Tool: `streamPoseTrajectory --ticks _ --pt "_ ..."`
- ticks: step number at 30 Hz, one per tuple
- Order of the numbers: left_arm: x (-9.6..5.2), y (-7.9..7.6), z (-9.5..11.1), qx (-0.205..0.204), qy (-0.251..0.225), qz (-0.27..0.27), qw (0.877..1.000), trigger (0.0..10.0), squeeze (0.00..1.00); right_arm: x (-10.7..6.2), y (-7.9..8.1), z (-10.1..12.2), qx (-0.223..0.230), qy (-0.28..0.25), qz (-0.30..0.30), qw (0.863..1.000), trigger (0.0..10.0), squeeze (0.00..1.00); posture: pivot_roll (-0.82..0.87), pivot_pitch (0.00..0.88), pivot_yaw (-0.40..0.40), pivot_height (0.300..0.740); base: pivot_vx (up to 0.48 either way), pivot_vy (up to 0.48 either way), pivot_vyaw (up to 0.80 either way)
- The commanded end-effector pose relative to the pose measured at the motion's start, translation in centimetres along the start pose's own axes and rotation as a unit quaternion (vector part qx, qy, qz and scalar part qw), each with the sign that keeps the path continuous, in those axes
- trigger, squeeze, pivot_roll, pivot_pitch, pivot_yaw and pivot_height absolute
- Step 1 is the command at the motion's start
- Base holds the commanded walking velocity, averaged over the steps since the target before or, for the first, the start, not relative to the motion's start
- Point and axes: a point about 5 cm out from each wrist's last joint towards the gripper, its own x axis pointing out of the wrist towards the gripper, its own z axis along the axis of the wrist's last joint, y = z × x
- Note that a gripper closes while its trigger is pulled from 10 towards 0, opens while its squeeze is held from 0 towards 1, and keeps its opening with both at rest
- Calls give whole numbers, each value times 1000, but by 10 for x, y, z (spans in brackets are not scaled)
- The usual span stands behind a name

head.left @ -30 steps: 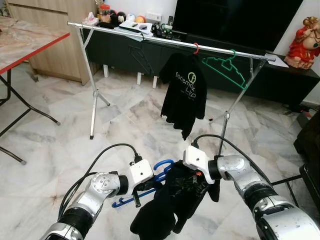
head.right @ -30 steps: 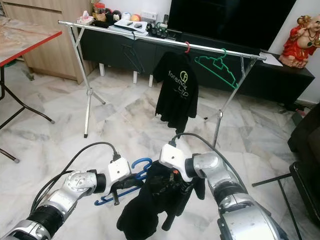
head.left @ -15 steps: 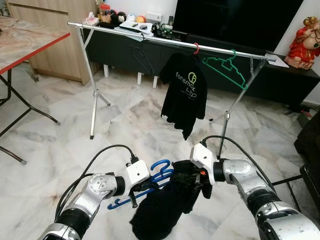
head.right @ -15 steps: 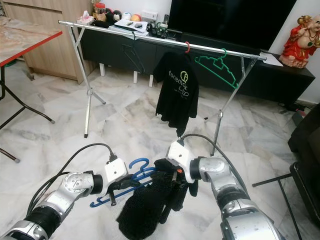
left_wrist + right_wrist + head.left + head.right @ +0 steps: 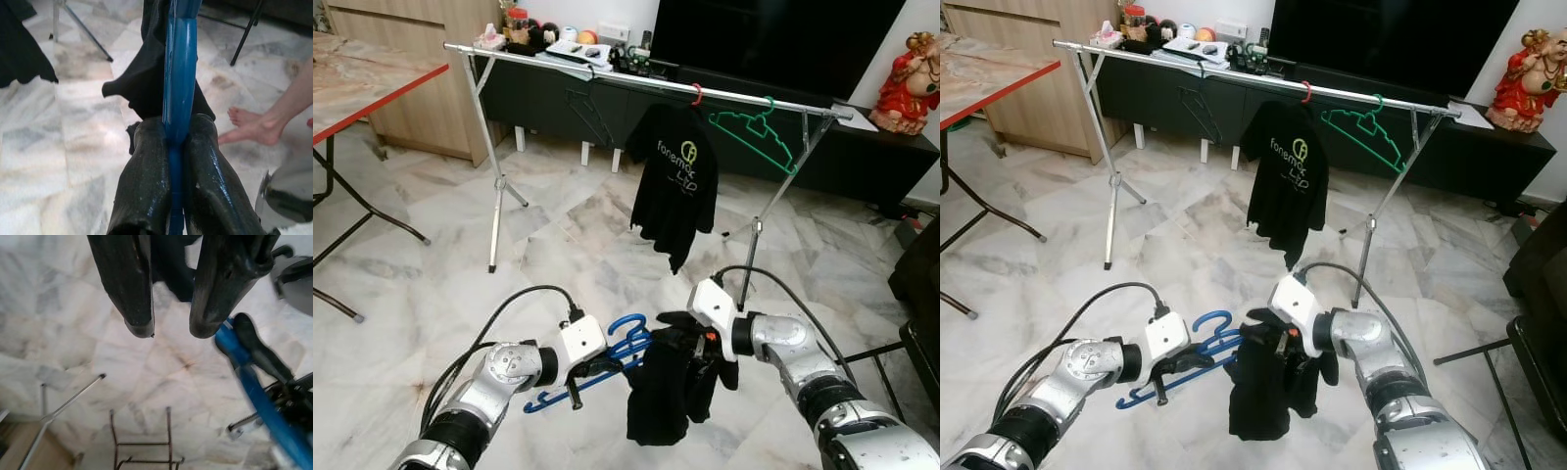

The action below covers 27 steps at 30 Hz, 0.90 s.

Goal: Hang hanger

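Observation:
My left gripper (image 5: 582,370) is shut on the lower bar of a blue hanger (image 5: 607,357); in the left wrist view the blue hanger (image 5: 178,122) runs up between the two fingers (image 5: 146,181). A black garment (image 5: 658,401) hangs from the hanger's right end and drops straight towards the floor. My right gripper (image 5: 690,348) sits against the top of that garment, and in the right wrist view its fingers (image 5: 132,289) stand apart with bare floor between the tips. Farther ahead is the clothes rail (image 5: 607,76).
On the rail hang a black printed t-shirt (image 5: 677,181), an empty green hanger (image 5: 754,132) and a dark hanger (image 5: 590,113). A red-edged table (image 5: 372,93) stands at left, a dark metal frame (image 5: 901,352) at right. A person's bare foot (image 5: 254,129) is close by.
The black garment, wider and reaching lower before, now hangs narrower and a little shorter from the hanger. The right gripper has shifted slightly right and up; the left gripper still holds the hanger.

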Motion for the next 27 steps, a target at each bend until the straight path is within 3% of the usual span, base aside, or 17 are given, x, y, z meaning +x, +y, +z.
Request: streamPoseTrajectory --ticks 1,4,10,11,12,16,20,27 --pt "-2 -3 -1 12 -4 -9 1000 0 0 -14 -11 9 -22 -5 -11 1000 10000 0 0 85 -156 740 0 0 0" --pt "-13 -1 -9 5 0 -3 1000 0 0 -39 -19 -3 -34 40 -26 998 10000 0 -6 85 -157 740 0 0 0" --pt "-19 0 -10 2 -4 -7 1000 0 0 -50 -16 -18 -29 80 -30 996 10000 0 -13 87 -161 740 0 0 0" --pt "-23 0 -10 2 -6 -11 1000 0 0 -54 -13 -27 -31 103 -24 994 10000 725 -14 88 -160 740 0 0 0" --pt "-29 2 -11 1 -9 -14 1000 0 0 -60 -6 -40 -19 123 -14 992 10000 1000 -15 90 -159 740 0 0 0" --pt "-41 9 -6 -7 -30 -13 999 0 0 -66 0 -54 1 140 -21 990 10000 1000 -15 94 -158 740 0 0 0" --pt "-52 9 2 -10 -45 -46 998 0 0 -69 6 -66 10 156 -32 987 10000 1000 -13 96 -159 740 0 0 0" --pt "-66 6 3 4 -21 -103 994 0 0 -70 5 -68 8 152 -64 986 10000 1000 -14 91 -154 740 0 0 0"
